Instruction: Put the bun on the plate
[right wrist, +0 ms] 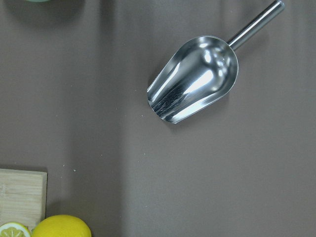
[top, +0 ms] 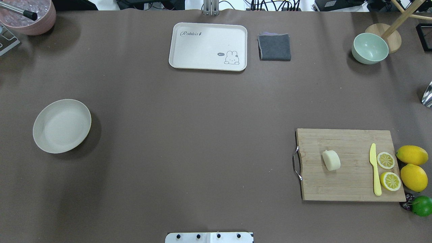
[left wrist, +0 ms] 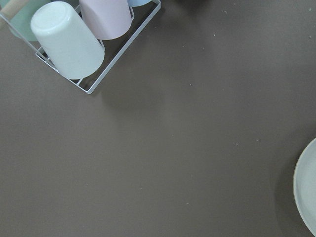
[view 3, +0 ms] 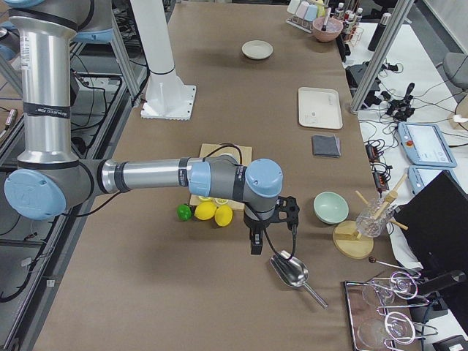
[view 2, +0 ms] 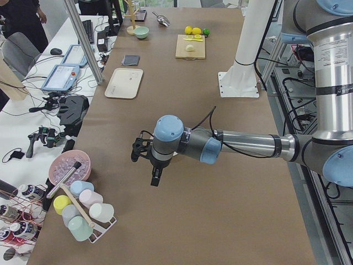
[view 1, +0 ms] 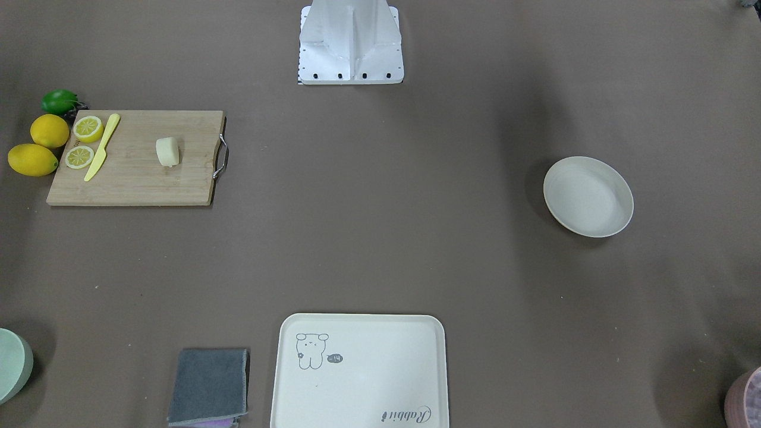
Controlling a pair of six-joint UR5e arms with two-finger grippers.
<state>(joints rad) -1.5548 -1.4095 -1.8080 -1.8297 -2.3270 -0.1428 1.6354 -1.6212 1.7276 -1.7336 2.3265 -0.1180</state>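
Observation:
The bun (top: 331,160) is a pale cream lump lying on the wooden cutting board (top: 351,182), at the robot's right; it also shows in the front-facing view as the bun (view 1: 167,151). The plate (top: 62,126), round and off-white, sits bare at the robot's left, and its rim (left wrist: 307,192) enters the left wrist view. Only the side views show the grippers. The left gripper (view 2: 155,178) hangs over the table's left end. Beyond the board's far end hangs the right gripper (view 3: 255,243), above a metal scoop (right wrist: 193,85). Whether either is open, I cannot tell.
Lemon halves (top: 385,160), a yellow knife (top: 375,170), whole lemons (top: 411,155) and a lime (top: 422,205) crowd the board's outer end. A cream tray (top: 208,46), grey cloth (top: 274,47) and green bowl (top: 369,48) line the far edge. A cup rack (left wrist: 84,44) stands left.

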